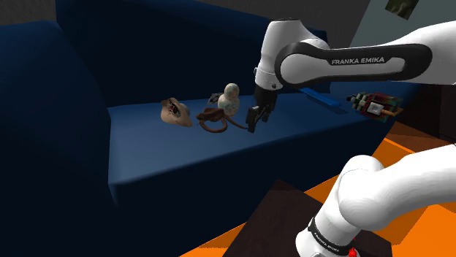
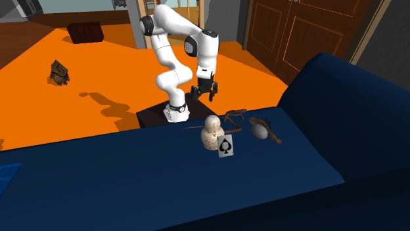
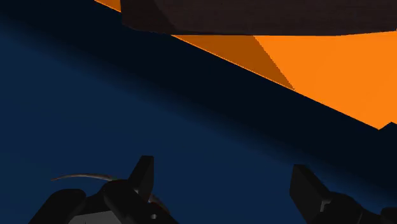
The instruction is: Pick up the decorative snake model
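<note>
The snake model (image 1: 214, 120) is brown and coiled, lying on the dark blue sofa seat (image 1: 183, 157); in the second exterior view the snake (image 2: 233, 116) lies near the seat's far edge. My black gripper (image 1: 253, 125) hangs just off the snake's thin tail end, at the shoulder view's right of it, a little above the cushion. The gripper (image 2: 204, 97) is open, and nothing sits between its fingers (image 3: 143, 177). A thin curved line, likely the tail (image 3: 79, 176), shows beside one finger in the wrist view.
A pale rounded doll figure (image 1: 230, 98) stands right behind the snake, with an ace-of-spades card (image 2: 225, 147) leaning on it. A tan shell-like object (image 1: 176, 112) lies to the left of the snake in the shoulder view. A flat blue item (image 1: 322, 99) and a colourful object (image 1: 375, 106) sit further right. Orange floor (image 2: 98, 79) surrounds the stand.
</note>
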Robot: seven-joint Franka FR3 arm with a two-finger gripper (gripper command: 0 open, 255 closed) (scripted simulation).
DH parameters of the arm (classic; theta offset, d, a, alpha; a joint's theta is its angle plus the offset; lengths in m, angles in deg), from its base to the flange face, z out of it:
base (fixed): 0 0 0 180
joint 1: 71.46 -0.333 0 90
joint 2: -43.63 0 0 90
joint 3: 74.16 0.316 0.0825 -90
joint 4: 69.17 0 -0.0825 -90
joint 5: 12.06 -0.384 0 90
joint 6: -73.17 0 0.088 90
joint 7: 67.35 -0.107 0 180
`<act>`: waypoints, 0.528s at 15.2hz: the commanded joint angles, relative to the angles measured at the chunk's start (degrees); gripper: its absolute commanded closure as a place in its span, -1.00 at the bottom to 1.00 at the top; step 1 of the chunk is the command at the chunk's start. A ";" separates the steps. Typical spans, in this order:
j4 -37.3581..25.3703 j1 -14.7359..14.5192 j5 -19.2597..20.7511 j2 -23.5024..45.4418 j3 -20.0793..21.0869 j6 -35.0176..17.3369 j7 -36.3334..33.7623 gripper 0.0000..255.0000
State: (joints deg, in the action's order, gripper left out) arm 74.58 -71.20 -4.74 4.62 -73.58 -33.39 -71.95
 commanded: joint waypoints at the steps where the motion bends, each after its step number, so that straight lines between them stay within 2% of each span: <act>1: -0.26 0.44 1.68 2.58 -0.30 -5.54 0.64 -1.00; 8: -2.42 2.45 7.59 12.15 -1.41 -23.38 1.89 -1.00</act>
State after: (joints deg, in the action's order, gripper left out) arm 72.67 -69.14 1.90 15.18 -74.73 -53.89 -70.32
